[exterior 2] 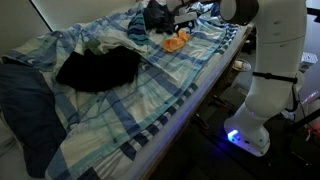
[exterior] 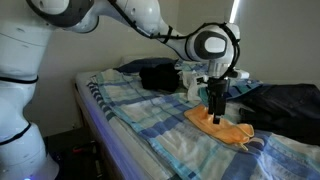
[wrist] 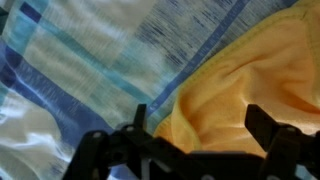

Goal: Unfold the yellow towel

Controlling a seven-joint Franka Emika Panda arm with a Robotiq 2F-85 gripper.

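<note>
The yellow towel (exterior: 222,128) lay bunched on the blue-and-white plaid bedsheet (exterior: 140,115) near the bed's edge, a rumpled orange-yellow patch. In an exterior view its longer side ran roughly along the bed, from under the arm toward a corner sagging on the plaid sheet. Your gripper (exterior: 214,110) hung directly above it with the jaws spread wide and nothing between them, pointing down at the end of the cloth nearer the dark clothing (exterior: 155,75). The wrist view showed the relation your next move turned on: the towel (wrist: 250,80) filled the right-hand part of the picture, and its folded border ran on a diagonal from upper right down between the fingers. One finger (wrist: 140,112) stood about over that border and the other finger (wrist: 268,125) over yellow cloth. So the gripper (wrist: 200,130) straddled the towel's edge rather than its middle, and bare sheet (wrist: 90,70) showed to the left. Whether the fingertips touched the fabric could not be told. In an exterior view from the bed's far end, the towel (exterior 2: 175,42) sat just beside the gripper (exterior 2: 166,28), well apart from the black garment (exterior 2: 98,68) spread mid-bed. By the look of it, the unfolding had yet to start.
</note>
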